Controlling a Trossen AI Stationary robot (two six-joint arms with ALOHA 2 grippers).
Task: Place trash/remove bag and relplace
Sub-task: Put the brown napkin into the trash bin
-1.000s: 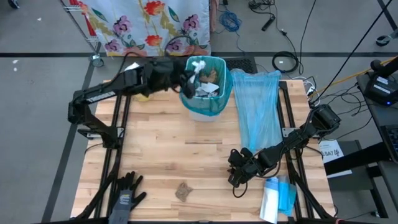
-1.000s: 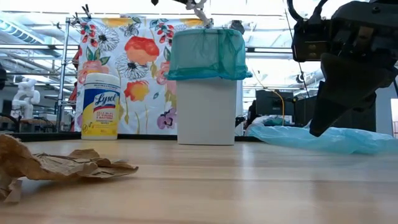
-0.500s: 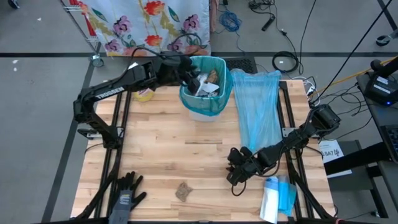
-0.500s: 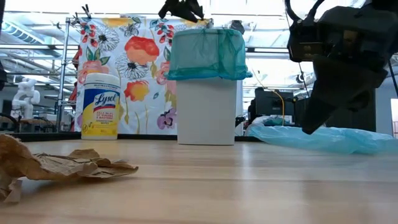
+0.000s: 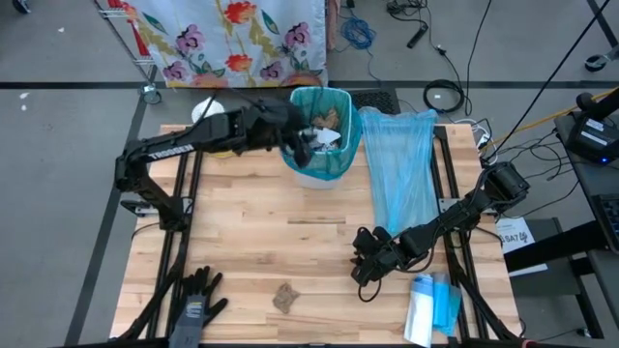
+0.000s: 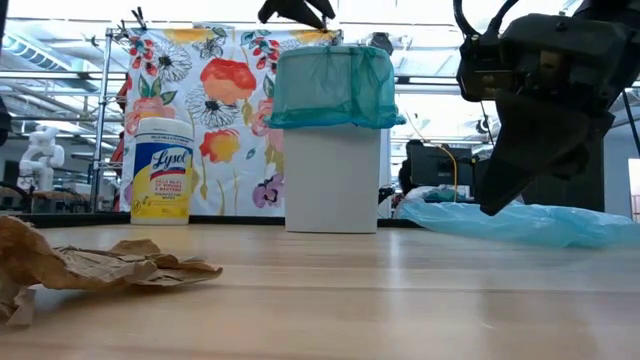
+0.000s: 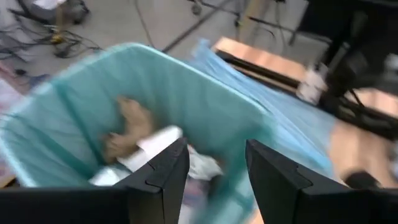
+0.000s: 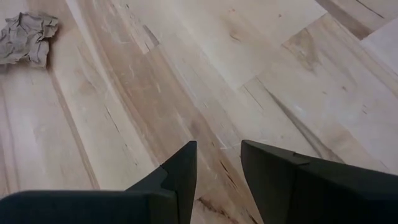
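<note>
While the left tool [image 5: 302, 145] hangs parted over the far bin [image 5: 321, 135] holding trash [image 7: 152, 140], the right tool [image 5: 365, 274], also parted and empty, hovers above the near worktop [image 5: 251, 242].

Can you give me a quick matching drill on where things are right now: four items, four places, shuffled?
Things:
1. left gripper
2. right gripper
3. spare blue bag
4. brown paper wad

Places:
A. lying flat on the table beside the bin
B. over the bin's open top, fingers open and empty
C. alone near the front edge of the table
D. low over bare wood right of centre, fingers open and empty

Pairs: 1-B, 2-D, 3-A, 4-C. The bin wears a teal liner and already holds scraps.
</note>
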